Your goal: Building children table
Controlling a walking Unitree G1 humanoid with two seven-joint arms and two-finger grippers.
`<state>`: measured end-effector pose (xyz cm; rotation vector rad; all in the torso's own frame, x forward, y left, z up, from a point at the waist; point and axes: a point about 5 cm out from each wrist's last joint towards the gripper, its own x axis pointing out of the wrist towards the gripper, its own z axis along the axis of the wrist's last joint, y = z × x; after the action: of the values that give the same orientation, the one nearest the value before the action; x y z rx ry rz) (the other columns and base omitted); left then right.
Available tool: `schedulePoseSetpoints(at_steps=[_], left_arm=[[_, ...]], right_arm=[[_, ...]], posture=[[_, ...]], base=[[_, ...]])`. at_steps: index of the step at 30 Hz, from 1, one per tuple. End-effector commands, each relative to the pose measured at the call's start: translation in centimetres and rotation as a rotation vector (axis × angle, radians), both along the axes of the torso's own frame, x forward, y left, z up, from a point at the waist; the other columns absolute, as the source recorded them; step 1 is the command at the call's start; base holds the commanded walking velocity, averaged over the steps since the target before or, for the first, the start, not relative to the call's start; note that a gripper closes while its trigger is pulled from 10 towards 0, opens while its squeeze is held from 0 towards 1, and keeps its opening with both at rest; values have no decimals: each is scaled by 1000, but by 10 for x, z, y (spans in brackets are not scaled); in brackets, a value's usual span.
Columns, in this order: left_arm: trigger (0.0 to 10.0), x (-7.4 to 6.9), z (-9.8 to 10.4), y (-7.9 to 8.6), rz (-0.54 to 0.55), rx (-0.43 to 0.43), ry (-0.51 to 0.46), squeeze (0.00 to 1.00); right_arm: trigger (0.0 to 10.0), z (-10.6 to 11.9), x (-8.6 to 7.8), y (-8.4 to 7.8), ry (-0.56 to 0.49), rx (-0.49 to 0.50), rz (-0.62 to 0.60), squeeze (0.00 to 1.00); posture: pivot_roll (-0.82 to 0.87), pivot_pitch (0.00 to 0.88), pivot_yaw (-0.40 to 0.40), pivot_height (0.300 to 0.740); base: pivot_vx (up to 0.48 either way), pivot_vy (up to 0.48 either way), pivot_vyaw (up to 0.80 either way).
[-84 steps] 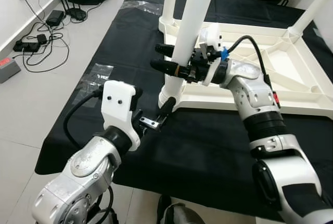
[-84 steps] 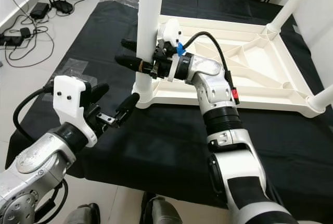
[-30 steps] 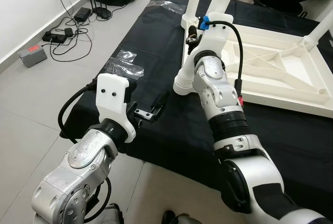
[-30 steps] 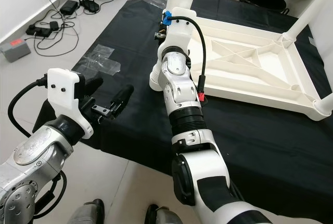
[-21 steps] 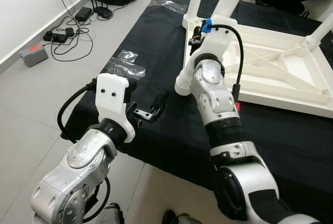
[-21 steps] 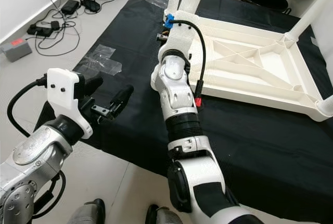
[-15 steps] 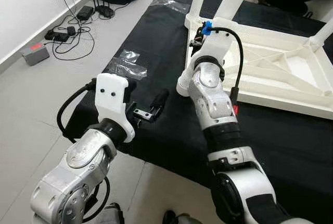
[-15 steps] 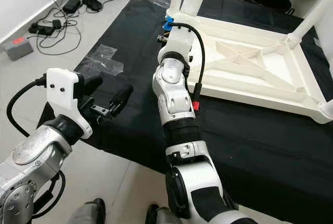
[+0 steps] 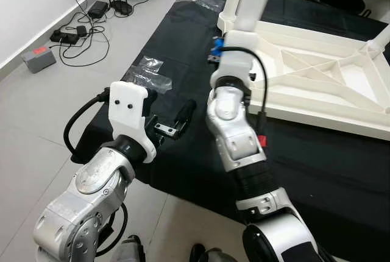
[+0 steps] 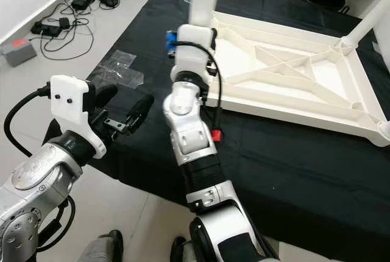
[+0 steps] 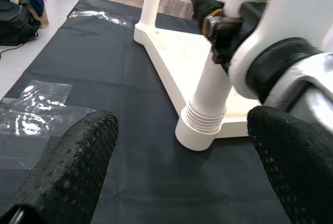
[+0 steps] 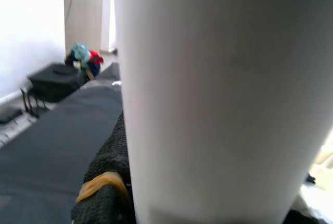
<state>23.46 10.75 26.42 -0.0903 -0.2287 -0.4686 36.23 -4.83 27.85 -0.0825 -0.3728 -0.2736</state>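
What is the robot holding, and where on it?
The right gripper holds the white table leg low down, just above its ribbed base. The left gripper holds nothing.

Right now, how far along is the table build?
Done: the upturned tabletop lies on the black mat with far legs standing. In hand: the right gripper grips the near corner leg; the left gripper hovers open. Left: seating this leg, flipping the table.

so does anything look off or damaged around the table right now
Nothing looks damaged. The white table top lies upside down on the black mat, as assembly needs. The right tool grips the near corner leg; the left tool hovers open beside it.
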Motion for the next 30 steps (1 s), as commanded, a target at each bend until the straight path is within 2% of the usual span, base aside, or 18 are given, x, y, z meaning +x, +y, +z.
schedulePoseSetpoints(at_steps=[1,7,10,17,19,24,27,30], left_arm=[[10000,-1,0,0,2,5,-5,0],[10000,-1,1,0,7,3,-7,0],[10000,-1,1,0,11,2,-8,0],[10000,-2,1,1,15,2,-9,0],[10000,-2,1,1,16,2,-10,0],[10000,-1,2,2,15,3,-11,0],[10000,-1,2,1,12,4,-12,0],[10000,-1,2,1,12,5,-11,0]], right_arm=[[10000,-58,9,-15,306,-14,-115,0],[10000,-66,16,-21,420,34,-209,0],[10000,-68,22,-27,489,175,-249,0],[10000,-68,24,-34,523,269,-276,0],[10000,-69,24,-35,529,278,-284,0],[10000,-67,20,-46,439,410,-410,0],[10000,-70,17,-49,429,477,-469,0],[10000,-70,16,-50,425,486,-478,0]], posture=[[46,290,-172,740],[44,290,-180,740],[45,290,-183,740],[46,292,-183,740],[46,293,-184,740],[50,293,-179,740],[52,295,-178,740],[55,296,-175,740]], base=[[0,0,0],[0,0,0],[0,0,0],[0,0,0],[0,0,0],[0,0,0],[0,0,0],[0,0,0]])
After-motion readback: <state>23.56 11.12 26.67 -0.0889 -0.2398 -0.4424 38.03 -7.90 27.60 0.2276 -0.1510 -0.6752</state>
